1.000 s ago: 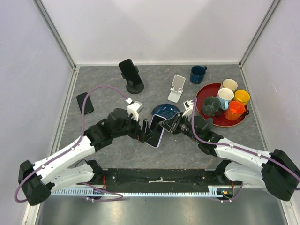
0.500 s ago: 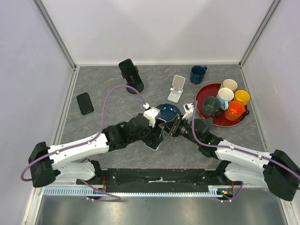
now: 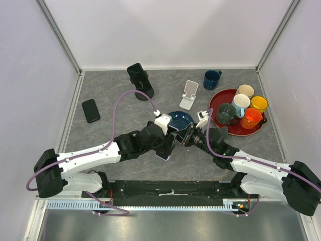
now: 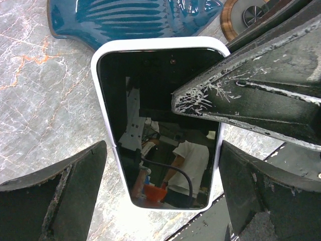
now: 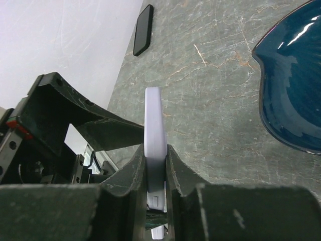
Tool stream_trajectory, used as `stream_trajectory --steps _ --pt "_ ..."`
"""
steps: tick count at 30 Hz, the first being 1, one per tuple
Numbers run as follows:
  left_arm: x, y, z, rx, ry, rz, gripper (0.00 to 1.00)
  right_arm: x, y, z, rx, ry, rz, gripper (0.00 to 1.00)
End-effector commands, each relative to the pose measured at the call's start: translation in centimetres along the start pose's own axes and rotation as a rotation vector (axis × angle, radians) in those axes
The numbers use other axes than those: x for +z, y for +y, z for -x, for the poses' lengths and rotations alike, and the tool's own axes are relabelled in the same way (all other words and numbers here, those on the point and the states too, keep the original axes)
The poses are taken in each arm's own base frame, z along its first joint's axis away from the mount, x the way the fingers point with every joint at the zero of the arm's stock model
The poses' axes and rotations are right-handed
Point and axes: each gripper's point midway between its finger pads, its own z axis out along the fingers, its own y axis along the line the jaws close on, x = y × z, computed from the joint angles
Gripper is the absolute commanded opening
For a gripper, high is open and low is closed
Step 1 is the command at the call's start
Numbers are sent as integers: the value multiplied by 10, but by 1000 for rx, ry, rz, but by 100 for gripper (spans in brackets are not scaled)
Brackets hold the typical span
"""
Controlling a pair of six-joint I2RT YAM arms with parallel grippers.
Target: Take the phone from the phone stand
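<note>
Status: white-cased black-screen phone point(image 4: 160, 120) pinched by right gripper point(image 5: 155, 168), just on the near side of blue fish-shaped ceramic dish point(image 4: 135, 17).
Handling estimate: rigid, light, glass face slippery and fragile; take the long cased edges. Right arm extends low, jaws closed on screen and back. Left gripper point(image 4: 163, 150) faces the screen, jaws wide, flanking both long edges.

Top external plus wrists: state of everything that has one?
white-cased phone: out of any stand, clamped edge-on
right end effector: shut on the white-cased phone
left end effector: open, straddling that phone
white stand: empty
black phone: seated in the black stand
second black phone: lying flat, no stand
blue mug: upright
red tray: holds five upright mugs
</note>
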Motion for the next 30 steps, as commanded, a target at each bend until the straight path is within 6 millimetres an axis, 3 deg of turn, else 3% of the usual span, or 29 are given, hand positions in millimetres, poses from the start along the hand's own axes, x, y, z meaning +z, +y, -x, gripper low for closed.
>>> stream_trajectory --steps 1,8,14,17,19,21,22,23,25,29,30 --pt "4 -5 19 -42 -57 12 95 -4 43 25 45 -92 162 0" --pt "4 -10 18 -64 -60 -11 88 -4 41 24 33 -92 160 0" --pt "2 -11 18 -75 -59 -23 73 -5 39 23 30 -92 158 0" --pt "1 -11 16 -71 -53 -27 59 -5 38 22 24 -89 155 0" --pt "1 -11 16 -72 -51 -28 38 -4 35 21 21 -83 144 0" --pt "0 -9 14 -70 -47 -20 22 -4 34 20 16 -80 139 15" --pt "-1 -8 14 -70 -48 -17 19 -5 32 18 13 -74 131 25" --pt "-2 -5 12 -67 -44 -2 15 -8 30 21 -1 -87 120 57" --pt "-3 -1 10 -67 -39 14 12 -9 25 24 -26 -95 85 79" --pt "-7 16 7 -74 -42 90 2 -20 19 42 -119 -148 3 90" --pt "-8 23 3 -78 -31 114 2 -23 8 48 -159 -166 -62 93"
